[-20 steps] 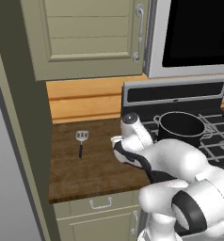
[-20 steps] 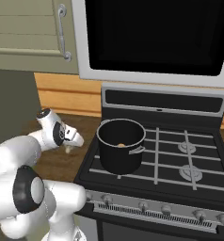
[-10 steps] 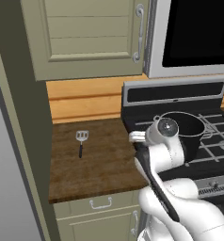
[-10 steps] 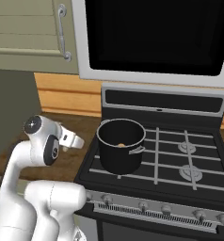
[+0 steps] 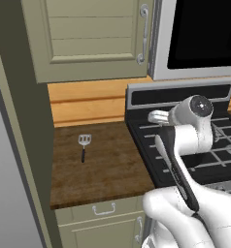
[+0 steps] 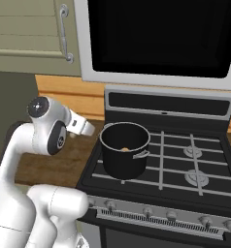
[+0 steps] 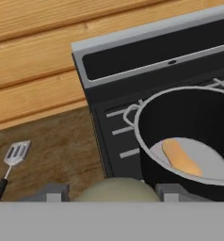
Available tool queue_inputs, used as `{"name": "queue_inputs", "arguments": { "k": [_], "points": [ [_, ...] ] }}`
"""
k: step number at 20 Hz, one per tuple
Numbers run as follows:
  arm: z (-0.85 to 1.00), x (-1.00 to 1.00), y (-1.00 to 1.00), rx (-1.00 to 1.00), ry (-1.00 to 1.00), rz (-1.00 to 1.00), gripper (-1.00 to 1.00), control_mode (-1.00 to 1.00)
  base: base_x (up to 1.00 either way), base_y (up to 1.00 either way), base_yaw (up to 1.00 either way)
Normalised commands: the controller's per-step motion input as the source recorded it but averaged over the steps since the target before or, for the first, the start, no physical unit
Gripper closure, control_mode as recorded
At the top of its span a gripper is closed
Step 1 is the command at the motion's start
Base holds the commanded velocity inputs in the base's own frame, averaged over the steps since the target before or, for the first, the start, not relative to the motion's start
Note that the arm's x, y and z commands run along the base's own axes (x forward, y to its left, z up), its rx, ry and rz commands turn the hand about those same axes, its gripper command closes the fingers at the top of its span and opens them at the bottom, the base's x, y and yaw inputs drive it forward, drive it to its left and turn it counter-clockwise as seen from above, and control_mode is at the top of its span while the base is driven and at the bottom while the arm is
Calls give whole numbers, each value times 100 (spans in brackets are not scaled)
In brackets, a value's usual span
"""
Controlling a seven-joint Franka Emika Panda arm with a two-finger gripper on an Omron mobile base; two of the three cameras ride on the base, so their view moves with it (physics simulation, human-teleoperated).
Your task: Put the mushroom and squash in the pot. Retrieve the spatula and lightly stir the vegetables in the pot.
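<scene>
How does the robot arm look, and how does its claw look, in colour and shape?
The arm is glossy white, with thick rounded links and dark grey round caps at the joints. A dark strip runs along one link in the left base view. The claw shows two small grey, blocky finger tips. No cables are visible, only small markings on the joint caps.

Dark brown wood table (image 5: 112,169), grained, matt. Pale honey wood planks on the wall (image 7: 34,61) behind, smooth with faint grain. Black pot (image 6: 124,150), matt outside, thin bright metal rim, grey metal floor inside. Orange-tan squash (image 7: 181,157) in it, smooth and dull. Spatula (image 5: 83,145) on the left of the table: slotted silver-grey metal head, thin black handle, likely plastic. Stove (image 6: 185,169) black with a slight sheen, grey metal trim at the back panel. Cupboard doors (image 5: 93,38) painted olive-beige, matt, with shiny metal handles. Robot arm (image 5: 192,131) glossy white plastic.
</scene>
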Motion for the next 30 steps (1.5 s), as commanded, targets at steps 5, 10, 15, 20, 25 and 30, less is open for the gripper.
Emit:
{"name": "queue_inputs", "arguments": {
  "k": [5, 10, 15, 20, 25, 30],
  "points": [
    [16, 26, -56, -2, -3, -3, 100, -100, 0, 0, 0],
    [-20, 34, -51, -3, 0, -3, 100, -100, 0, 0, 0],
    [-48, 24, -46, -3, 0, -1, 100, -100, 0, 0, 0],
    [-55, 22, -48, -2, 0, -1, 100, -100, 0, 0, 0],
    [-36, 41, -40, 0, 0, 0, 100, -100, 0, 0, 0],
    [-26, 58, -18, 0, 5, 0, 100, -100, 0, 0, 0]
  ]
}}
